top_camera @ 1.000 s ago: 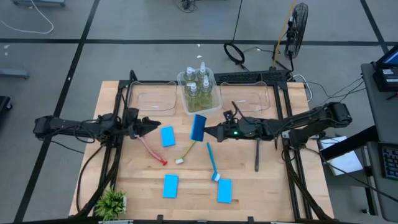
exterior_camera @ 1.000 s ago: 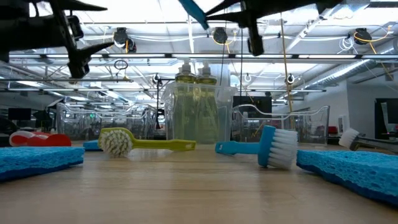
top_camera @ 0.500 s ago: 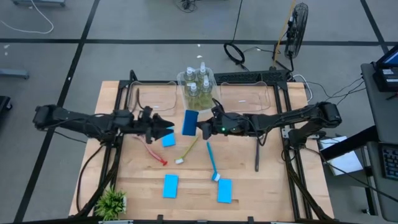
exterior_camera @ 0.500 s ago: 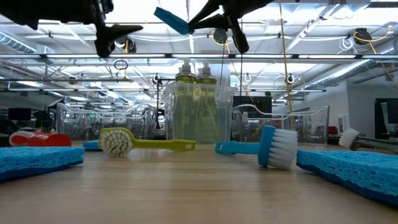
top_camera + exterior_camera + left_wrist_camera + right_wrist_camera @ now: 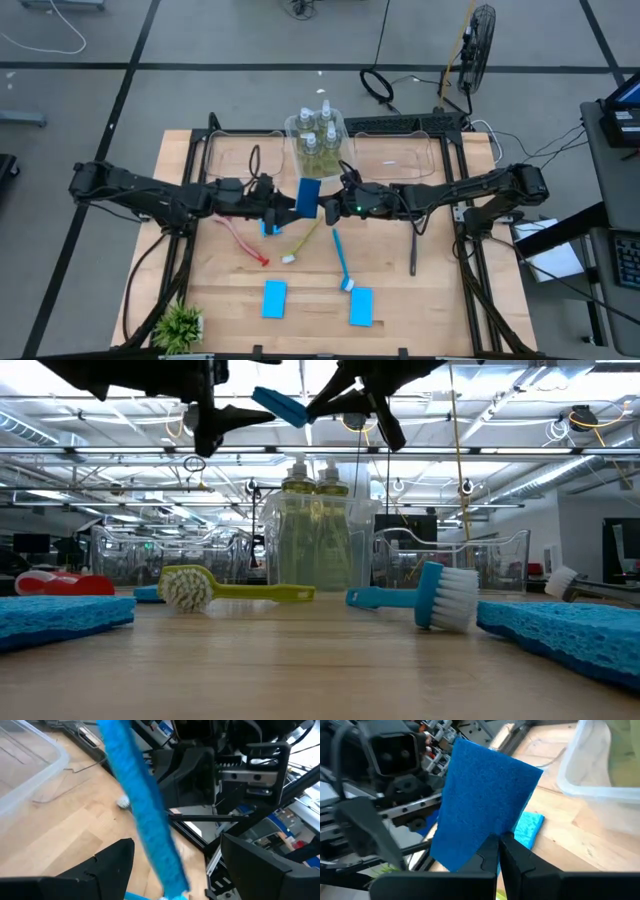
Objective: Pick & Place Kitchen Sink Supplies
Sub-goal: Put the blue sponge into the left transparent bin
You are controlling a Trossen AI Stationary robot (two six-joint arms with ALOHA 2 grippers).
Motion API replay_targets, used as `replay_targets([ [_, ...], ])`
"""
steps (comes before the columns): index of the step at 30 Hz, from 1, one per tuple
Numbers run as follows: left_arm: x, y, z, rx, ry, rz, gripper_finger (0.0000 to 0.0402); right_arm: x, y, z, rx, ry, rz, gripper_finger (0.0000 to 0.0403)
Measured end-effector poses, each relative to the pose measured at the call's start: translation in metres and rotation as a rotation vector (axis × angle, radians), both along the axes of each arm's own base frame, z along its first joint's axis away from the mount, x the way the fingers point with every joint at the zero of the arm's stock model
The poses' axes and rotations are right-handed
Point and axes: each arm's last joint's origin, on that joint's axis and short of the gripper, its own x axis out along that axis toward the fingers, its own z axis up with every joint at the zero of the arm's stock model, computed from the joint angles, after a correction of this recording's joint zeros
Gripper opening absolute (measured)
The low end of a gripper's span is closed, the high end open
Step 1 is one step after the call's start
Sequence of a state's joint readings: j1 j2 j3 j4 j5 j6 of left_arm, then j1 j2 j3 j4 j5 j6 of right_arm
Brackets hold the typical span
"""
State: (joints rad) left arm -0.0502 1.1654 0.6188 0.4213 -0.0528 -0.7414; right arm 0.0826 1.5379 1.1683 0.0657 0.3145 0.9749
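Right gripper (image 5: 322,209), centre of the high view: fingers pinched shut on the edge of a blue sponge (image 5: 308,194), held up off the table. Sponge is a flat rectangle, saturated blue, with a coarse, fuzzy face in the right wrist view (image 5: 485,802); edge-on in the left wrist view (image 5: 142,812) it reads as a thin slab. Low view puts it high at upper centre (image 5: 279,405), tilted.

Left gripper (image 5: 283,209) sits just left of the sponge, fingers spread apart on either side of it, not clamped on it.

Three more blue sponges lie flat on the wooden table (image 5: 420,300): one under the left gripper (image 5: 268,228), two at lower centre (image 5: 274,298) (image 5: 361,306).

Pump bottles (image 5: 318,135) of yellow-green liquid stand in a clear bin (image 5: 346,170) at upper centre.

Red brush (image 5: 243,243), yellow-green brush (image 5: 302,241), blue brush (image 5: 342,260) and dark brush (image 5: 413,249) lie across mid-table.
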Motion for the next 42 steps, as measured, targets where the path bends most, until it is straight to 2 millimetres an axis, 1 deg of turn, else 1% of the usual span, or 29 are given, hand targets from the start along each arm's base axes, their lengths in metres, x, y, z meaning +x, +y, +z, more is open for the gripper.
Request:
replay_targets([
  [8, 0.012, 0.005, 0.005, 0.003, -0.002, 0.051, 0.0296, -0.001, 0.003, -0.002, 0.001, 0.026, 0.01, 0.0],
  [14, 0.019, 0.007, -0.001, -0.045, 0.027, 0.062, 0.0291, -0.002, 0.008, -0.003, -0.002, 0.031, 0.026, 0.0],
  [16, 0.022, 0.007, -0.004, -0.064, 0.038, 0.065, 0.0273, -0.002, 0.009, -0.003, -0.006, 0.031, 0.026, 0.0],
  [19, 0.023, 0.007, -0.007, -0.086, 0.054, 0.068, 0.0222, -0.002, 0.009, -0.003, -0.005, 0.031, 0.028, 0.0],
  [22, 0.022, 0.007, -0.005, -0.088, 0.042, 0.068, 0.0152, -0.002, 0.009, -0.003, -0.007, 0.032, 0.029, 0.0],
  [26, 0.022, 0.007, -0.005, -0.088, 0.044, 0.067, 0.0044, -0.002, 0.009, -0.003, -0.015, 0.033, 0.034, 0.0],
  [27, 0.022, 0.007, -0.005, -0.089, 0.044, 0.062, 0.0025, -0.002, 0.009, -0.002, -0.018, 0.033, 0.034, 0.0],
  [28, 0.022, 0.007, -0.005, -0.093, 0.044, 0.057, 0.0017, -0.002, 0.009, -0.003, -0.017, 0.034, 0.037, 0.0],
  [36, 0.021, 0.006, -0.006, -0.123, 0.057, 0.037, 0.001, -0.002, 0.01, -0.003, -0.033, 0.045, 0.085, 0.0007],
  [39, 0.02, 0.006, -0.006, -0.124, 0.073, 0.033, 0.0009, -0.002, 0.01, -0.003, -0.038, 0.05, 0.126, 0.0025],
  [42, 0.016, 0.006, -0.005, -0.122, 0.096, 0.036, 0.0009, -0.002, 0.011, -0.005, -0.037, 0.061, 0.165, 0.0051],
])
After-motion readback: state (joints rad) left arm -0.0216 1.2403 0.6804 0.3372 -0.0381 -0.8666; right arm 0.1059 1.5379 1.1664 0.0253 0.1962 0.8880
